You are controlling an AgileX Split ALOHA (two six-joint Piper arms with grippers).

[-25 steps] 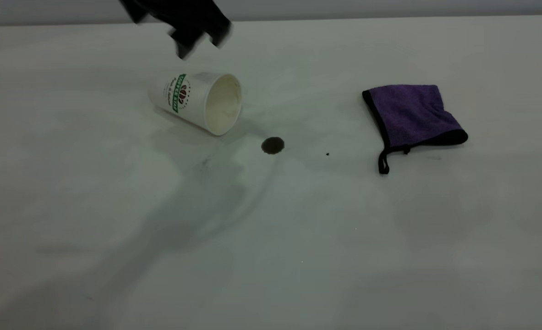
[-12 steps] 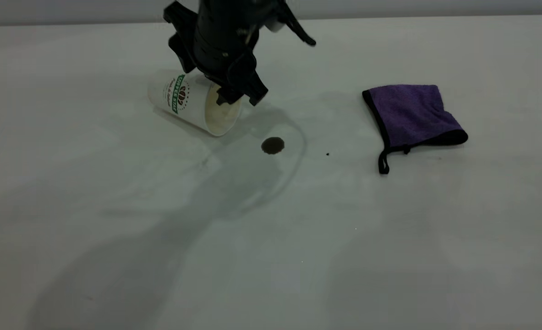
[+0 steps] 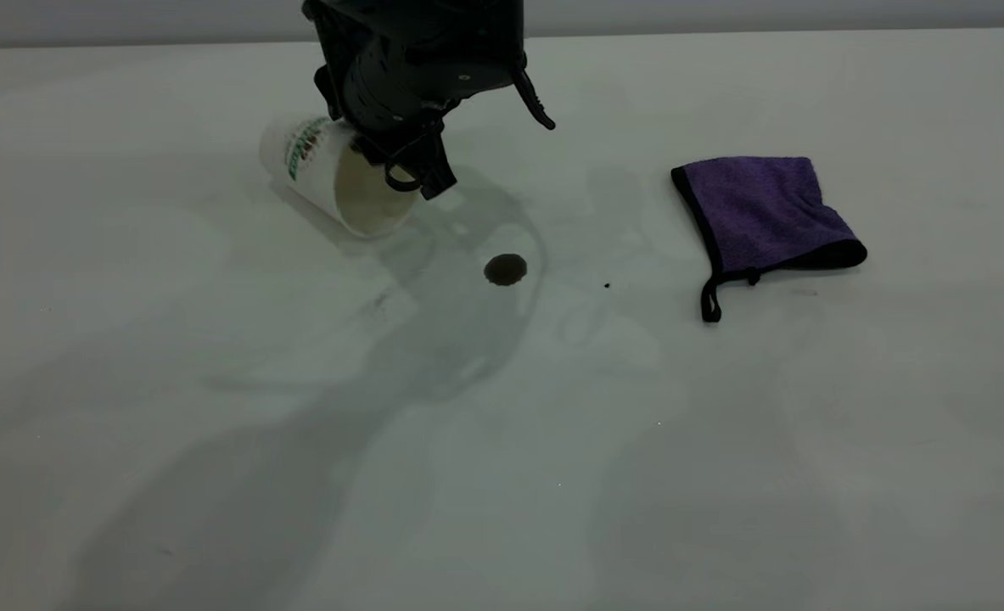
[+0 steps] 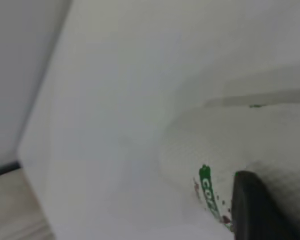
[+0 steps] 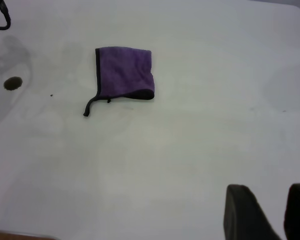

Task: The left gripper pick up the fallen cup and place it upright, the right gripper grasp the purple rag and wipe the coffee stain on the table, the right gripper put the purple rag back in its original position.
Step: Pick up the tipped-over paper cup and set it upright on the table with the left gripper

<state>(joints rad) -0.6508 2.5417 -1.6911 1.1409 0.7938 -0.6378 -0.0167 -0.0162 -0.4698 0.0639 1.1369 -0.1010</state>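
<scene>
We see the left gripper (image 3: 404, 170) gripping the cup (image 3: 332, 174) at its rim, one finger inside the mouth; the cup is tilted, near the far side of the table (image 3: 502, 441). The coffee stain (image 3: 505, 269) lies just beside it, the purple rag (image 3: 760, 216) well apart. The right gripper (image 5: 270, 212) hangs high above the table, well away from the rag, its fingers parted and holding nothing.

Cup (image 3: 315, 165): white wall, green lettered band, red-brown logo marks, cream interior. Rag (image 3: 760, 212): purple terry, black edging, black loop strap. Stain (image 3: 505, 269): dark brown, round. Speck (image 3: 607, 286) beside it: black. Counter (image 3: 502, 441): plain whitish-grey, faint smudges and grey shadows. Left claw (image 3: 408, 174): black throughout, black cable. Right claw (image 5: 270, 212): black fingers.
</scene>
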